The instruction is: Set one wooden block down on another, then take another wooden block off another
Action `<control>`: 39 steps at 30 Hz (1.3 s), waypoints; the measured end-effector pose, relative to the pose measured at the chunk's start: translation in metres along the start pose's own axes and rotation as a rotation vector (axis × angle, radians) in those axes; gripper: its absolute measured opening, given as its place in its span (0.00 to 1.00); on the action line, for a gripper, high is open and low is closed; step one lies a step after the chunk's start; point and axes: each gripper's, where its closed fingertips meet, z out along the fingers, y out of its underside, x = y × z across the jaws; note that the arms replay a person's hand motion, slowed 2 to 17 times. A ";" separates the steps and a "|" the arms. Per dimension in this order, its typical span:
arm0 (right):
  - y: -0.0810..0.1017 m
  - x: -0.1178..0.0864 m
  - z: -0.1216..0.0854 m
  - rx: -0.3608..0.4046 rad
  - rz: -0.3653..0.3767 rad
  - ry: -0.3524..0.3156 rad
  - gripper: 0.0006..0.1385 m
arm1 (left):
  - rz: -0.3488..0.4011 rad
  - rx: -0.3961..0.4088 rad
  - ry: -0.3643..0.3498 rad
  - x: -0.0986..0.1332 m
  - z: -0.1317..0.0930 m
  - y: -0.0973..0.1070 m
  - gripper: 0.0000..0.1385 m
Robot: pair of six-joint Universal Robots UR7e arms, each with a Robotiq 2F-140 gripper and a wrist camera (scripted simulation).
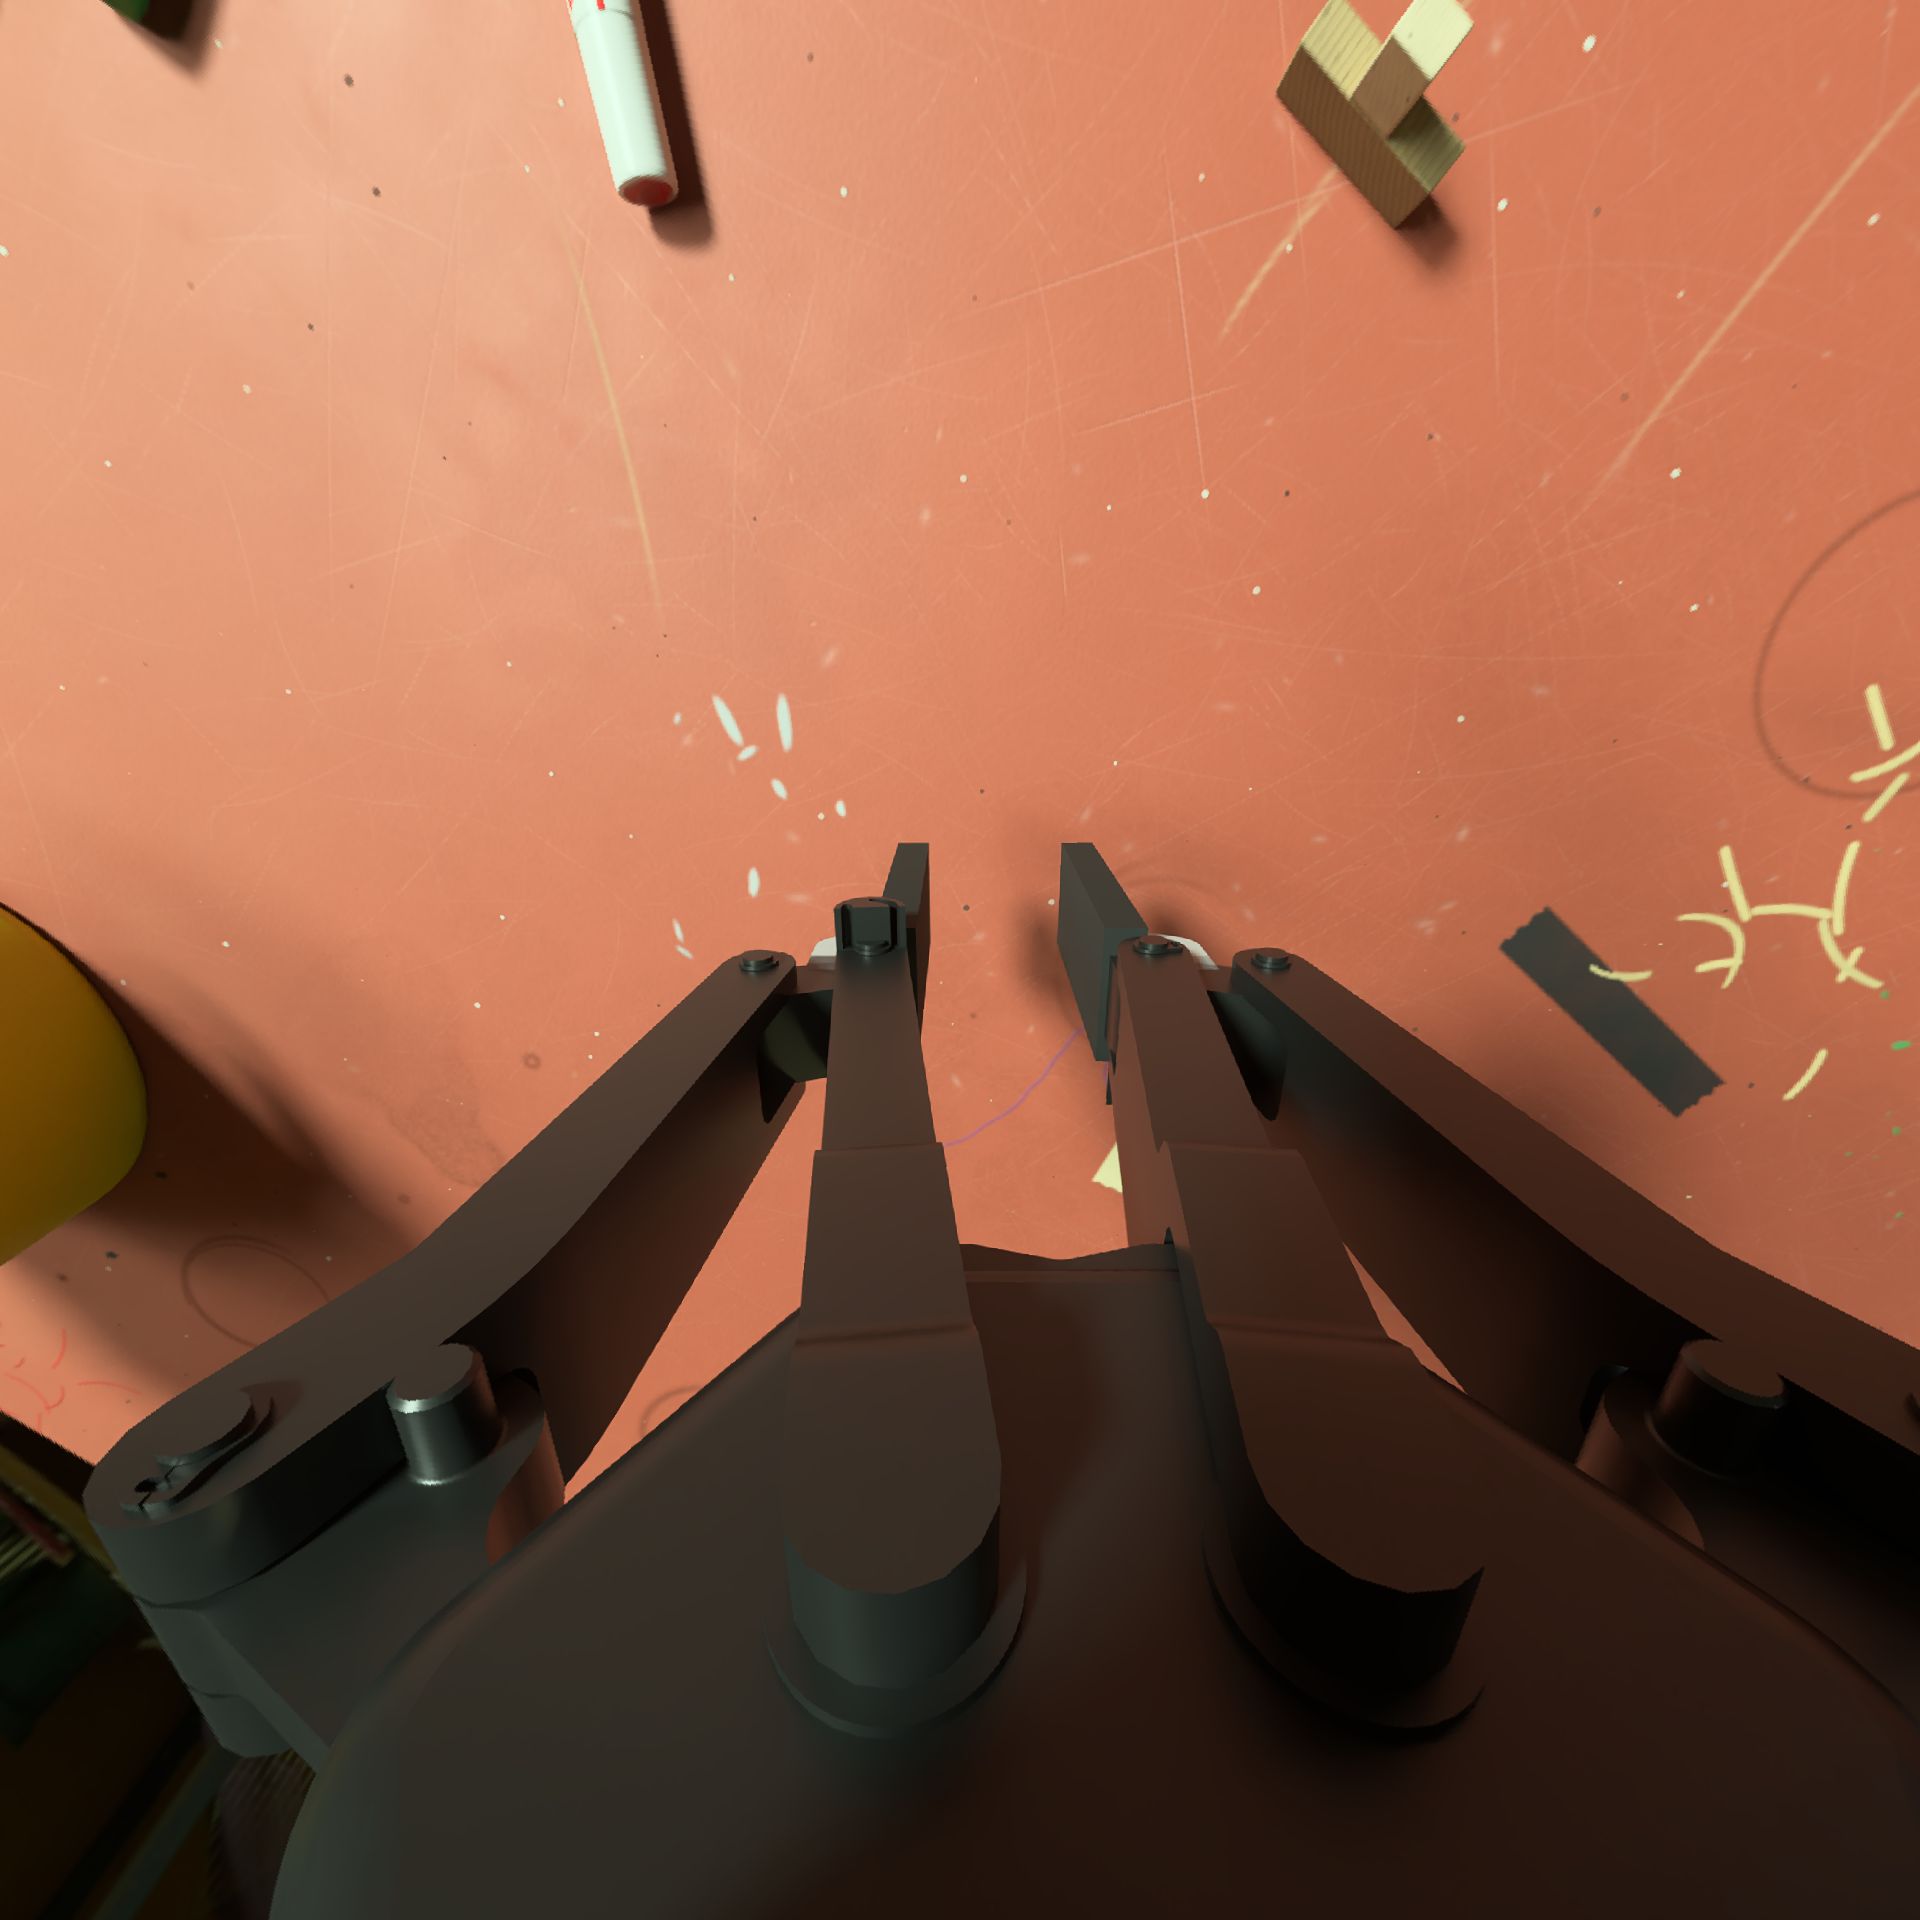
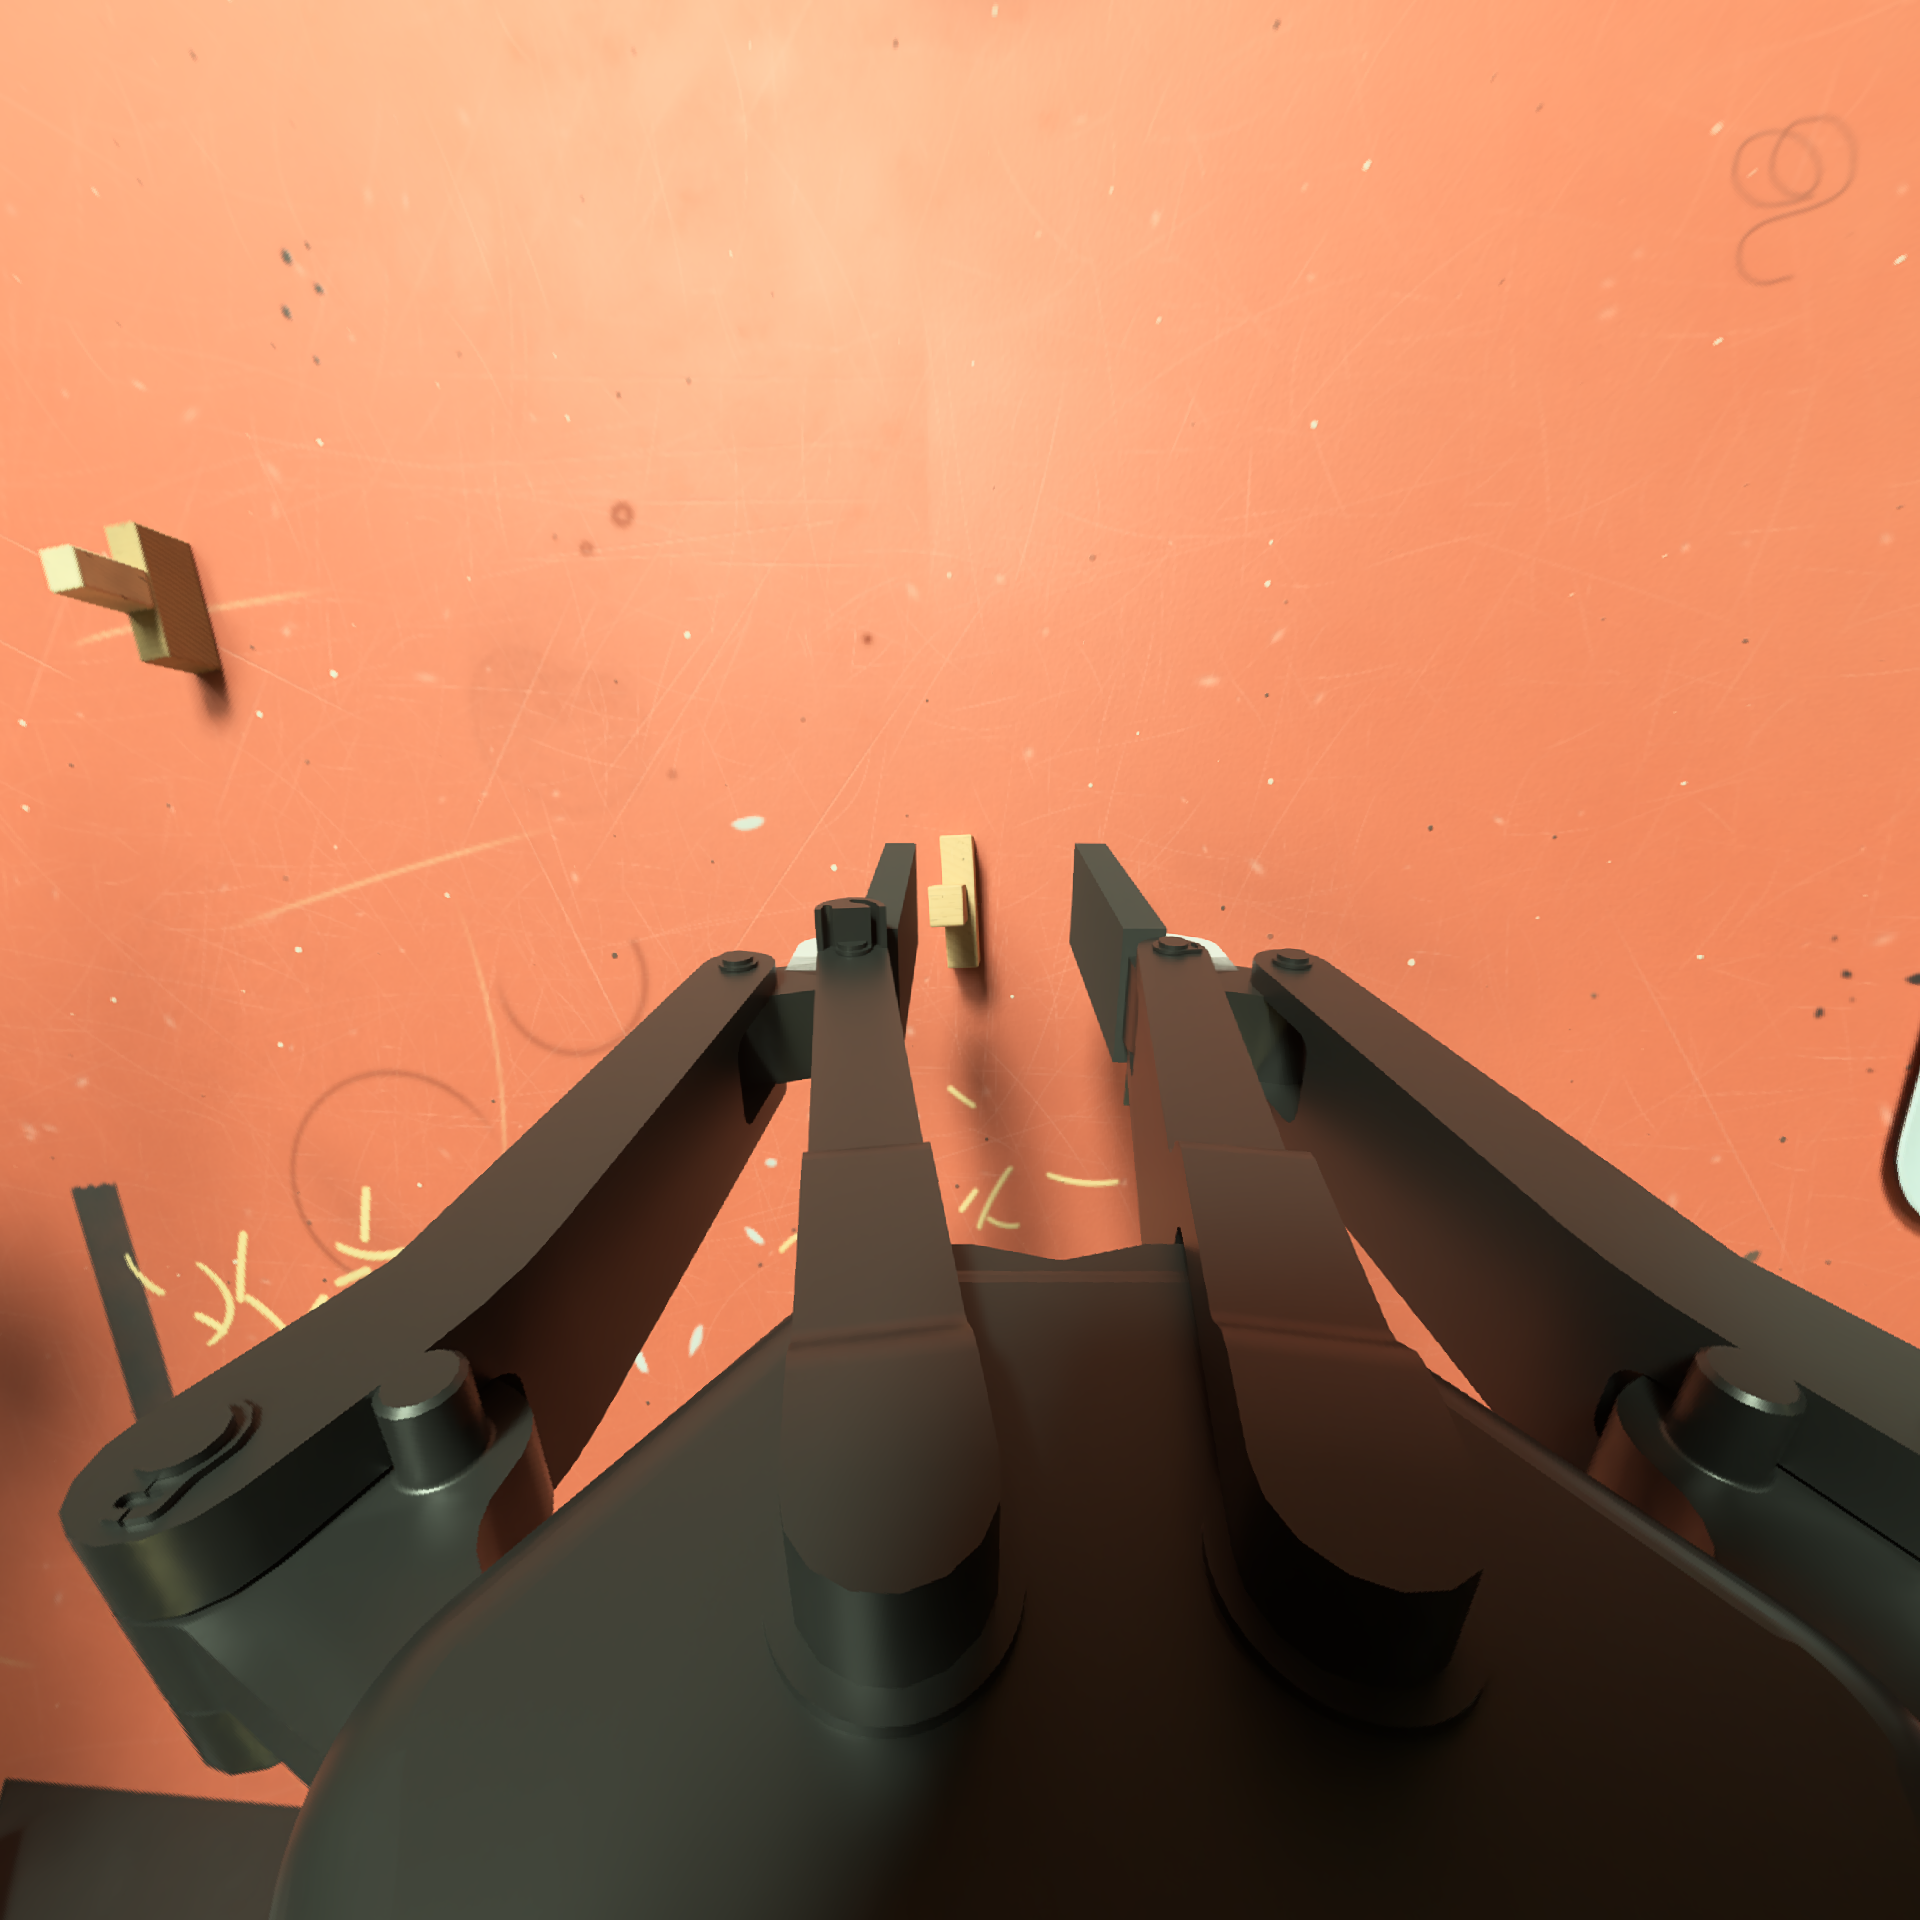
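Note:
In the left wrist view two wooden blocks (image 1: 1369, 109) lie crossed, one resting on the other, at the far top right of the red table. My left gripper (image 1: 995, 868) is open and empty, far from them over bare table. In the right wrist view a small crossed pair of wooden blocks (image 2: 961, 902) lies on the table, showing between the fingertips of my right gripper (image 2: 994, 868), nearer the left finger. That gripper is open, empty and well above the pair. Another crossed pair of blocks (image 2: 140, 594) lies at the far left.
A white marker with a red tip (image 1: 627, 104) lies at the top. A yellow rounded object (image 1: 57, 1081) sits at the left edge. A black tape strip (image 1: 1608, 1013) is stuck at the right, and at the left in the right wrist view (image 2: 120, 1299). A white object (image 2: 1907, 1132) shows at the right edge.

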 end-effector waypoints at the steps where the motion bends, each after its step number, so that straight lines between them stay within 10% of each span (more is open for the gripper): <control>1: -0.001 0.000 -0.003 0.015 0.003 0.003 0.30 | -0.001 0.010 0.003 0.000 -0.002 -0.001 0.24; 14: -0.025 -0.037 -0.063 0.300 -0.062 0.027 0.36 | 0.001 0.146 0.042 0.001 -0.031 -0.003 0.27; 25: -0.045 -0.151 -0.112 0.573 -0.279 -0.261 0.35 | 0.011 0.270 0.050 -0.001 -0.059 0.001 0.28; 32: -0.042 -0.214 -0.112 0.514 -0.361 -0.422 0.35 | 0.006 0.336 0.061 -0.002 -0.074 0.005 0.27; 39: -0.047 -0.241 -0.085 0.357 -0.418 -0.395 0.29 | 0.004 0.376 0.067 -0.002 -0.084 0.008 0.26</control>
